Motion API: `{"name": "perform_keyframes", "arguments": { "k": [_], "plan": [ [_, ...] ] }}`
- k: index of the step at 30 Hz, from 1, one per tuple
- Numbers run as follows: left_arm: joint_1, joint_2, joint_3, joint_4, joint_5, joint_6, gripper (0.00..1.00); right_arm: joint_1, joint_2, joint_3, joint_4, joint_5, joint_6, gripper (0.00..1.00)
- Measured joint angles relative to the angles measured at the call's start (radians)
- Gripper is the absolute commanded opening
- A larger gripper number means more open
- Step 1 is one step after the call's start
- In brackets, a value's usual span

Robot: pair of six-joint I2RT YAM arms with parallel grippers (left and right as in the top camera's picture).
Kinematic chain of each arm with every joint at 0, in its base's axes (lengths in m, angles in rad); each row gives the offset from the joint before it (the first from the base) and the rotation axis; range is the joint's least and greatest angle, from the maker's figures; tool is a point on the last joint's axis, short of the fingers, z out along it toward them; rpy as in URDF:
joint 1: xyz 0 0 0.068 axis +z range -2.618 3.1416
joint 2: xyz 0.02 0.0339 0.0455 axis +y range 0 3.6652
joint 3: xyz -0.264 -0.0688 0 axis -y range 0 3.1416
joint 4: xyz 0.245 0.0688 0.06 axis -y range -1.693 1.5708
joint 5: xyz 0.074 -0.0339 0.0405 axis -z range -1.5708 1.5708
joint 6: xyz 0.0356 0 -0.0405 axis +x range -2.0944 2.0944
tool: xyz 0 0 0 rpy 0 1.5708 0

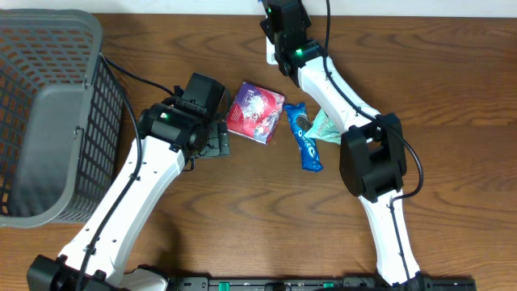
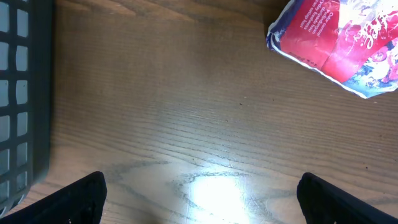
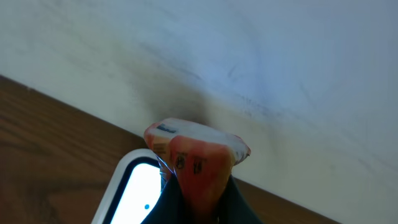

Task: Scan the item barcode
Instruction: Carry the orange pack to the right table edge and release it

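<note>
Wooden desk [image 1: 266,210], pale wall [image 3: 280,62] behind. Item: small orange crinkled film sachet [image 3: 198,158], pinched by its lower end in right tool [image 3: 199,202]; white scanner [image 3: 134,186] just below-left of tool. Judged light, soft, slippery: hold sealed edge, leave print clear. Left tool [image 2: 202,196] spread, empty.

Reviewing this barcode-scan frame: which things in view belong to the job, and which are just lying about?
In the job:
- orange packet, held by the shut right gripper
- white scanner close by it

Lying about:
- red packet
- blue snack pack
- green packet
- plastic basket
- left gripper, open and holding nothing
</note>
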State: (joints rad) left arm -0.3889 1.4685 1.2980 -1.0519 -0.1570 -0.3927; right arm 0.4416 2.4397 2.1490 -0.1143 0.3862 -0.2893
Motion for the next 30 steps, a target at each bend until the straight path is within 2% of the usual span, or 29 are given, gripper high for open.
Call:
{"name": "perform_keyframes", "arguments": {
  "k": [6, 12, 16, 20, 25, 26, 28, 30],
  "plan": [
    [0.000, 0.000, 0.000, 0.000, 0.000, 0.000, 0.98, -0.019, 0.001, 0.024, -0.132, -0.003, 0.048, 0.01],
    [0.000, 0.000, 0.000, 0.000, 0.000, 0.000, 0.98, -0.115, 0.004, 0.105, -0.399, 0.043, 0.166, 0.01],
    [0.000, 0.000, 0.000, 0.000, 0.000, 0.000, 0.98, -0.258, 0.004, 0.158, -0.572, 0.058, 0.231, 0.01],
    [0.000, 0.000, 0.000, 0.000, 0.000, 0.000, 0.98, -0.471, 0.004, 0.169, -0.737, 0.077, 0.261, 0.01],
    [0.000, 0.000, 0.000, 0.000, 0.000, 0.000, 0.98, -0.667, 0.005, 0.162, -0.818, 0.075, 0.272, 0.01],
    [0.000, 0.000, 0.000, 0.000, 0.000, 0.000, 0.98, -0.701, 0.005, 0.158, -0.826, 0.065, 0.272, 0.04],
    [0.000, 0.000, 0.000, 0.000, 0.000, 0.000, 0.98, -0.758, 0.005, 0.145, -0.835, 0.045, 0.271, 0.19],
    [0.000, 0.000, 0.000, 0.000, 0.000, 0.000, 0.98, -0.813, 0.005, 0.124, -0.835, 0.021, 0.272, 0.72]
  ]
}}
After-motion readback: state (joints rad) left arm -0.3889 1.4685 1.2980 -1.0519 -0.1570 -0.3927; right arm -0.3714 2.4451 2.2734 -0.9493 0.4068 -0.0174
